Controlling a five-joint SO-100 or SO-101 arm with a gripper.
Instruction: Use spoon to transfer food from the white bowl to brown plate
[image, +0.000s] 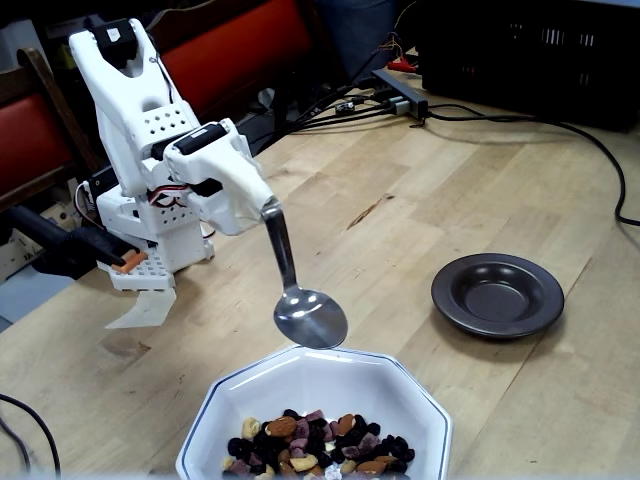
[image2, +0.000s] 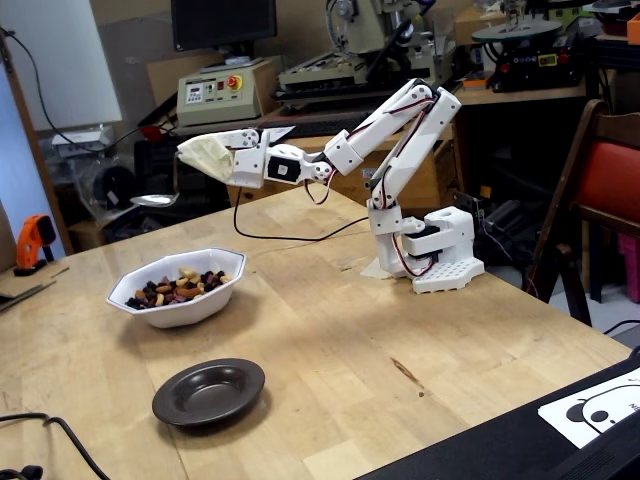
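My gripper (image: 262, 208) pinches the taped handle of the spoon (image: 309, 316), which hangs empty in the air above the far rim of the white bowl (image: 412, 394). The food (image: 315, 445) sits heaped in that bowl. The brown plate (image: 497, 294) lies bare on the tabletop (image: 480, 160), apart from the bowl.

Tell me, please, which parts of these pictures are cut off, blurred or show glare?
In a fixed view the white bowl is cropped at the bottom edge and the spoon shows reflections; in the other fixed view the spoon is small and soft.
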